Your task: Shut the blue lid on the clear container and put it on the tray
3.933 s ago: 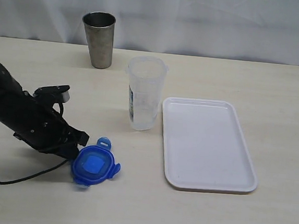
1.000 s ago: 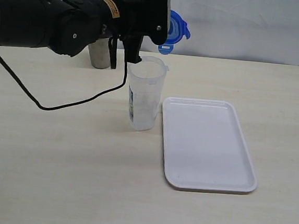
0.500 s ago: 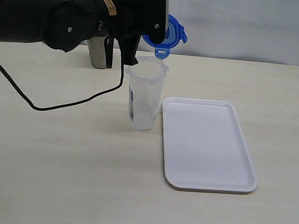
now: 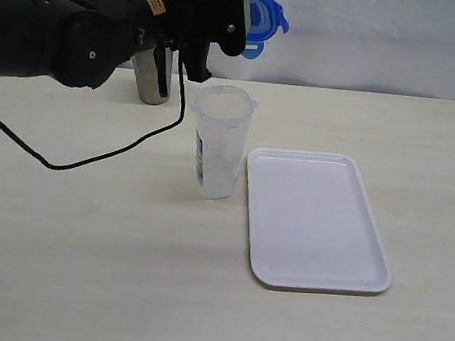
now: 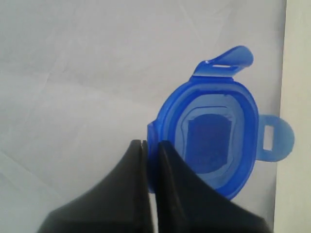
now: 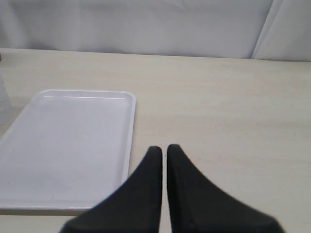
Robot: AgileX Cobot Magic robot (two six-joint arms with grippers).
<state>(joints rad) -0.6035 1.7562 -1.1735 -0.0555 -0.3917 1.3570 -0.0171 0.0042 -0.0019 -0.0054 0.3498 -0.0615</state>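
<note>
We hold the lid (image 4: 265, 18) pinched in our left hand (image 5: 149, 144) at one o'clock of the container (image 4: 220, 142); next, probably, level and lower it.

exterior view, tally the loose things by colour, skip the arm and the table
blue: 1, the translucent blue plastic lid
clear: 1, the tall clear plastic container
silver: 1, the steel tumbler
white: 1, the flat rectangular white plastic tray
total: 4
</note>
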